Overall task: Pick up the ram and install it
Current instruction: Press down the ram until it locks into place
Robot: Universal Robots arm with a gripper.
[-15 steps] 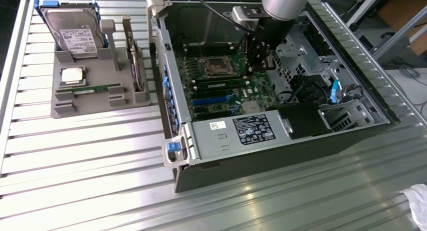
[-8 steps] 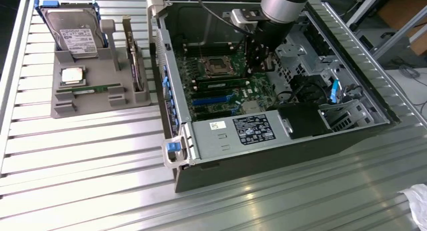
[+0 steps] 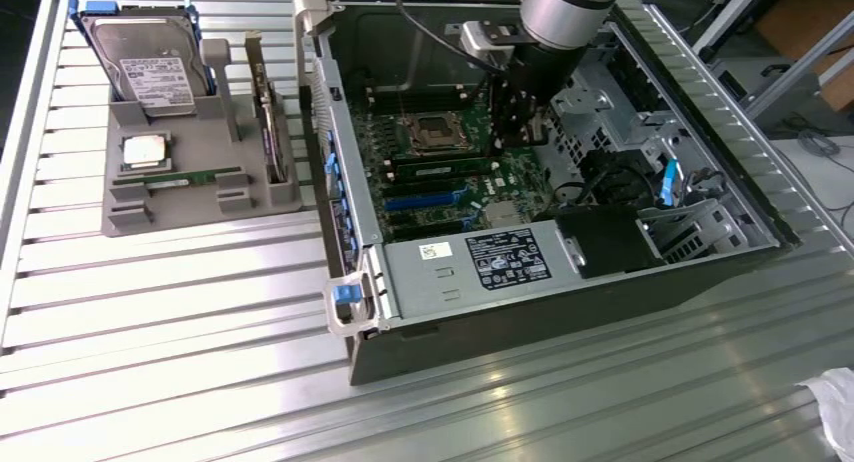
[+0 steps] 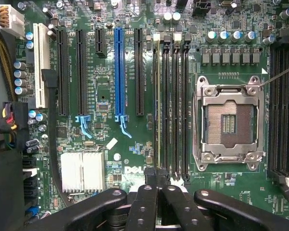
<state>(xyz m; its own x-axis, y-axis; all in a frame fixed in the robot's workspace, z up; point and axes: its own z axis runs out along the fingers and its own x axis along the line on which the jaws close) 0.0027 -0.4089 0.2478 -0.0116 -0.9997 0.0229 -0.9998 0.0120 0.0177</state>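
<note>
Under the end effector (image 4: 156, 186), a ram (image 4: 157, 106) stands on edge in the outermost of four dark memory slots, on the side away from the socket (image 4: 229, 122). The stick runs straight away from the fingertips along the motherboard (image 4: 106, 86). The fingers (image 4: 143, 202) are pressed together over the near end of that slot; whether they touch the stick cannot be told. The open socket lies just beyond the slot bank to one side of the end effector, and the blue expansion slot (image 4: 118, 72) lies to the other side.

From the exterior view, the end effector (image 3: 515, 137) reaches down into the open case (image 3: 320, 82), close above the memory slots where the ram (image 3: 447, 168) sits. Well apart from it, outside the case on the desk (image 3: 174, 332), a grey holder (image 3: 160, 210) carries a hard drive (image 3: 147, 62), a processor (image 3: 144, 150) and another green stick (image 3: 174, 179) standing on edge.
</note>
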